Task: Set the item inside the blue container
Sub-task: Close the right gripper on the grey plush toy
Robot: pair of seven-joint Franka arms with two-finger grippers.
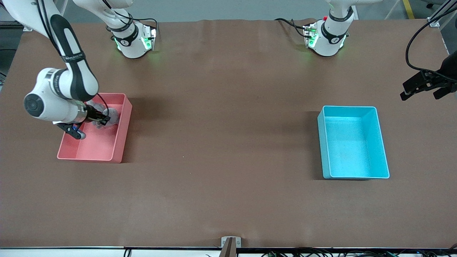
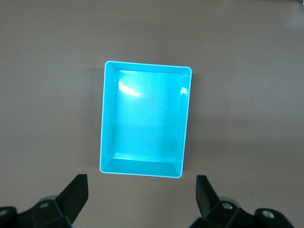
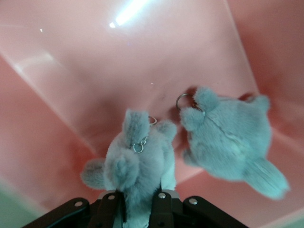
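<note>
Down inside the pink bin (image 1: pixel 107 150), at the right arm's end of the table (image 1: pixel 221 142), the right gripper (image 1: pixel 103 120) is reaching in, and its fingers (image 3: pixel 161 209) are pinched together on a grey plush keychain toy (image 3: pixel 135 164). From the right wrist camera the toy's fluffy body bulges out just above the fingertips, a small metal ring at its top, a stubby limb sticking out to one side. Just beside it in the pink bin lies a second grey plush toy (image 3: pixel 228 140), rounder, with its own metal ring and a tufted tail; the two sit close, and whether they touch is hard to say. In the front view the gripped toy shows only as a pale grey lump (image 1: pixel 113 115) against the pink bin's wall nearest the robots' bases.

Well apart from the pink bin, toward the left arm's end of the table, sits the blue container (image 1: pixel 353 142), upright, nothing in it. Off at the table's edge past the blue container, the left gripper (image 1: pixel 423 89) hangs in the air and waits, its fingers (image 2: pixel 76 192) spread wide apart on nothing; the left wrist camera looks straight down on the blue container (image 2: pixel 145 118).
</note>
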